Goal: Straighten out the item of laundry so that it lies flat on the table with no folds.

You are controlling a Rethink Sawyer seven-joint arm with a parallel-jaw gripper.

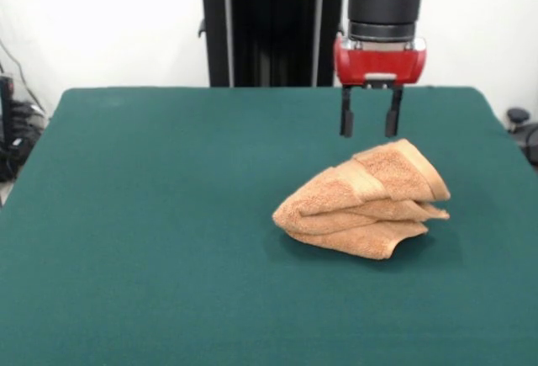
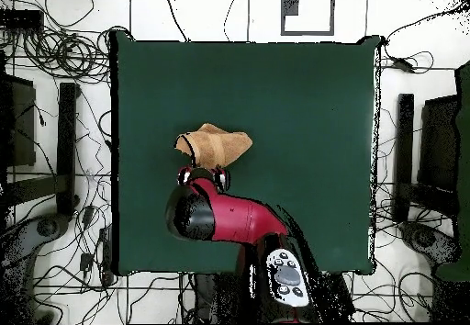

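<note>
The orange-tan towel (image 1: pixel 366 203) lies bunched and folded over itself in several layers on the dark green table (image 1: pixel 168 214), right of centre in the front view. My gripper (image 1: pixel 370 133) hangs just above the towel's far upper edge, open and empty, its two black fingers (image 1: pixel 346 119) apart and pointing down. In the overhead view the towel (image 2: pixel 218 144) shows as a crumpled lump left of the table's (image 2: pixel 303 110) centre, and the red arm covers its near edge; the gripper (image 2: pixel 203 173) sits at that edge. No white tag shows.
The robot's black pedestal (image 1: pixel 269 38) stands at the table's far side. Cables and equipment (image 2: pixel 55 55) lie on the floor around the table.
</note>
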